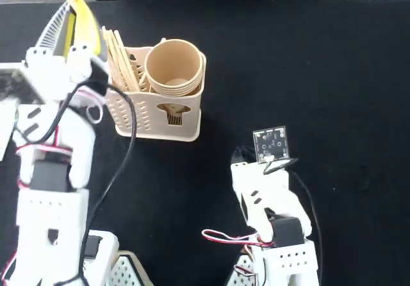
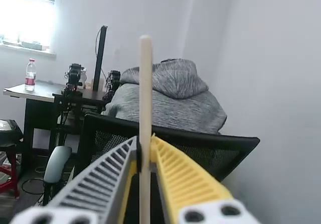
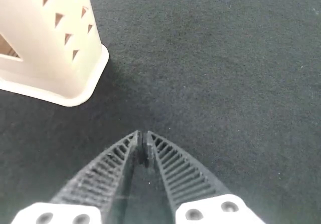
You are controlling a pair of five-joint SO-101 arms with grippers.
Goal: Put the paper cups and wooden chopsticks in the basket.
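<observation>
A cream basket (image 1: 157, 109) stands on the black table at the back left. Stacked paper cups (image 1: 174, 68) sit in its right half, and several wooden chopsticks (image 1: 120, 58) lean in its left half. My left gripper (image 1: 67, 5) is raised just left of the basket, pointing up and away from the table. It is shut on one more wooden chopstick (image 2: 145, 98), which stands upright between the grey and yellow fingers (image 2: 170, 158). My right gripper (image 3: 142, 137) is shut on nothing, low over bare table, with the basket's corner (image 3: 55, 48) ahead of it.
My right arm (image 1: 272, 202) is folded at the front right, well away from the basket. Black table cloth (image 1: 320, 74) stretches open to the right and in front of the basket. A chair draped in grey cloth (image 2: 165, 98) stands beyond the table.
</observation>
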